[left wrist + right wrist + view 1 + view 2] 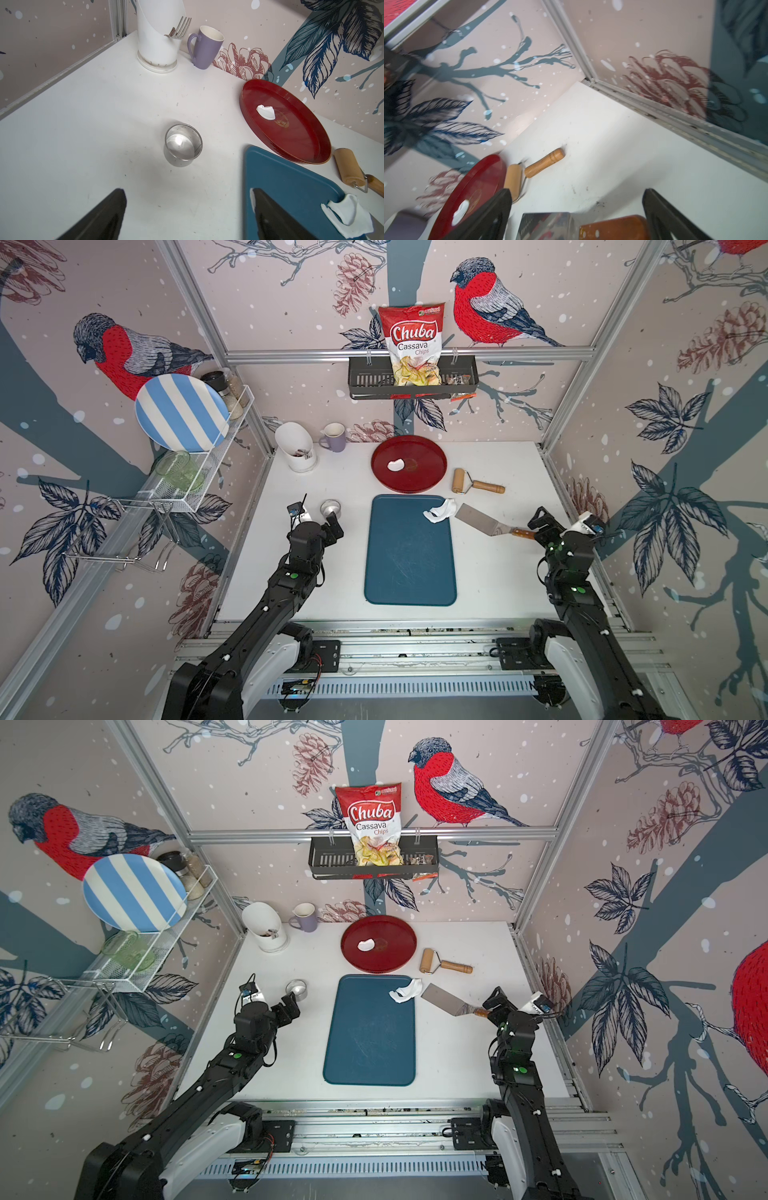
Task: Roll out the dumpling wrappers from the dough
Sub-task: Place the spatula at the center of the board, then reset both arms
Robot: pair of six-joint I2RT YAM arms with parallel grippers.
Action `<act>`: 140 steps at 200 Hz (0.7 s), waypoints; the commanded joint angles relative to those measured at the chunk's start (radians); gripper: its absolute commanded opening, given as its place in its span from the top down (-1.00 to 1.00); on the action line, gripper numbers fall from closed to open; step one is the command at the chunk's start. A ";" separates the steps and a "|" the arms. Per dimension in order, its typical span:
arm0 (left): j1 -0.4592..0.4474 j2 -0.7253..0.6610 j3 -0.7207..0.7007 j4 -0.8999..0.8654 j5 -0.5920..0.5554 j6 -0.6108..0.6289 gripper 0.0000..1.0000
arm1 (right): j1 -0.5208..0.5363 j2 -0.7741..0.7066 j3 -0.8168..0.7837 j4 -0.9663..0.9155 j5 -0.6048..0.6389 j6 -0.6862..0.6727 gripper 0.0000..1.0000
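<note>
Left hand (187, 193) is wide open with nothing between the fingers. It hovers over bare surface (498, 580) just short of the steel ring cutter (331, 508), and one finger (270, 218) has a white dough smear along its edge. Right hand (576, 192) is also spread wide. The wooden handle of the metal spatula (478, 519) lies on the table below that hand, and the blade points at the dough (446, 506), tip just beside it. Dough is a crumpled white scrap on the far right corner of the blue board (409, 564), hanging over the edge. Dumpling wrapper (395, 465) is on the red tray (428, 472) behind the board: small, white, looks folded on itself. Wooden roller (459, 480) lies right of the tray, apart from both hands. Purple mug (332, 437) and white utensil holder (295, 448) stand at the back left.
</note>
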 commanded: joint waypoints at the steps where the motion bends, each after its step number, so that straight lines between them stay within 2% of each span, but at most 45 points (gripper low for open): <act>1: 0.000 -0.010 -0.018 0.118 -0.021 0.075 -0.91 | 0.057 0.025 0.004 0.131 -0.131 -0.096 -1.00; 34: 0.001 -0.006 -0.037 0.200 -0.067 0.154 -0.92 | 0.226 0.136 0.042 0.150 -0.073 -0.214 -1.00; 56: 0.002 0.039 -0.037 0.248 -0.133 0.231 -0.90 | 0.290 0.188 0.037 0.200 -0.034 -0.281 -1.00; 68: 0.003 0.077 -0.050 0.305 -0.168 0.267 -0.90 | 0.301 0.206 0.024 0.234 -0.028 -0.311 -1.00; 90: 0.004 0.166 -0.081 0.460 -0.150 0.360 -0.90 | 0.301 0.229 -0.001 0.299 -0.021 -0.352 -1.00; 117: 0.015 0.311 -0.045 0.545 -0.185 0.464 -0.90 | 0.297 0.248 -0.032 0.359 -0.017 -0.414 -1.00; 140: 0.080 0.457 -0.066 0.732 -0.127 0.508 -0.90 | 0.283 0.257 -0.045 0.400 -0.004 -0.425 -1.00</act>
